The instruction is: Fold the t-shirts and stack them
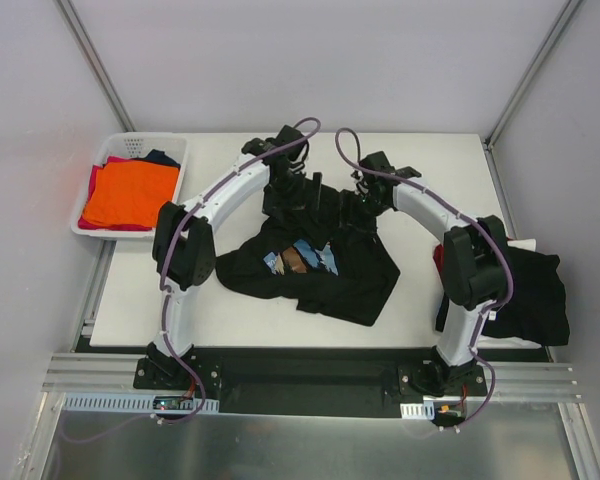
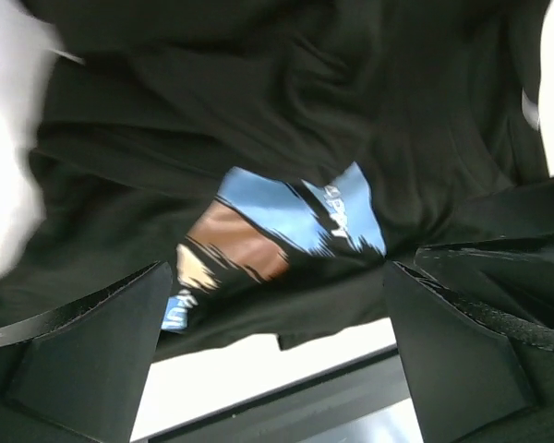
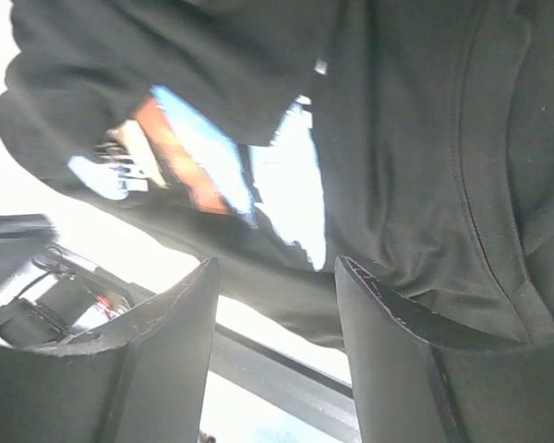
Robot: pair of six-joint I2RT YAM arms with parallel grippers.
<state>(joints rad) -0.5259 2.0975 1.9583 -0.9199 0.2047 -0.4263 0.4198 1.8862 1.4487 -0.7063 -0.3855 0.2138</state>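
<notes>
A black t-shirt (image 1: 325, 280) lies crumpled on the middle of the table, its blue, tan and brown print (image 1: 300, 258) facing up. The print also shows in the left wrist view (image 2: 286, 226) and the right wrist view (image 3: 189, 157). My left gripper (image 1: 292, 196) hangs over the shirt's far edge; in its own view the gripper (image 2: 272, 277) stands wide open with nothing between its fingers (image 2: 83, 360). My right gripper (image 1: 366, 205) is over the far right part of the same shirt, and it (image 3: 272, 277) is open and empty, with black cloth (image 3: 406, 138) beyond it.
A white lattice basket (image 1: 165, 146) at the far left holds an orange t-shirt (image 1: 130, 193) over red and navy ones. Black t-shirts (image 1: 525, 290) lie at the table's right edge beside the right arm. The table's near edge (image 2: 258, 369) runs just past the shirt.
</notes>
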